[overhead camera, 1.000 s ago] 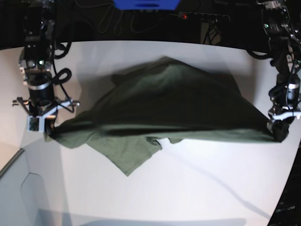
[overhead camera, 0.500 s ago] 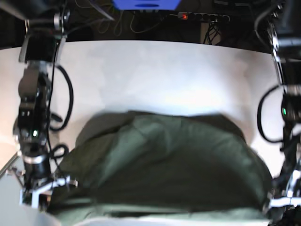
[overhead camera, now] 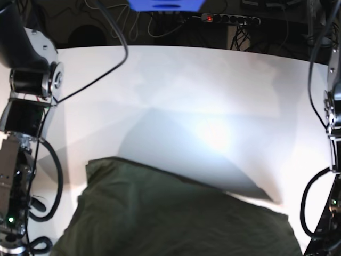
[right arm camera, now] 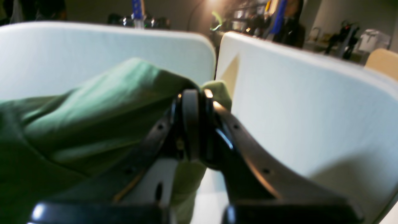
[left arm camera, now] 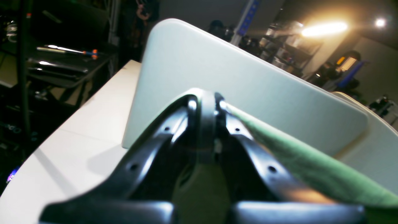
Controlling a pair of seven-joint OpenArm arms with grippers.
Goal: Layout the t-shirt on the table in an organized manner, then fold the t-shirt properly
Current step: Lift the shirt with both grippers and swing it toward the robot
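The olive-green t-shirt point(overhead camera: 176, 213) hangs stretched wide across the bottom of the base view, above the white table point(overhead camera: 186, 90), and casts a broad shadow on it. My left gripper point(left arm camera: 205, 101) is shut on an edge of the t-shirt point(left arm camera: 311, 168), which runs off taut to the lower right. In the right wrist view my right gripper point(right arm camera: 192, 93) is shut on a bunched part of the t-shirt point(right arm camera: 93, 118), which spreads out to the left. Both grippers are below the base view's lower edge; only the arms show at its sides.
Behind the table's far edge lie a power strip with a red light point(overhead camera: 229, 19), cables and a blue object point(overhead camera: 165, 4). A dark bench with tools point(left arm camera: 62, 56) stands beyond the table in the left wrist view. A gap parts two upright pale panels in the right wrist view.
Both arms have carried the shirt from the middle of the table toward the near side. It now fills the bottom of the base view and the grippers have dropped out of that frame.
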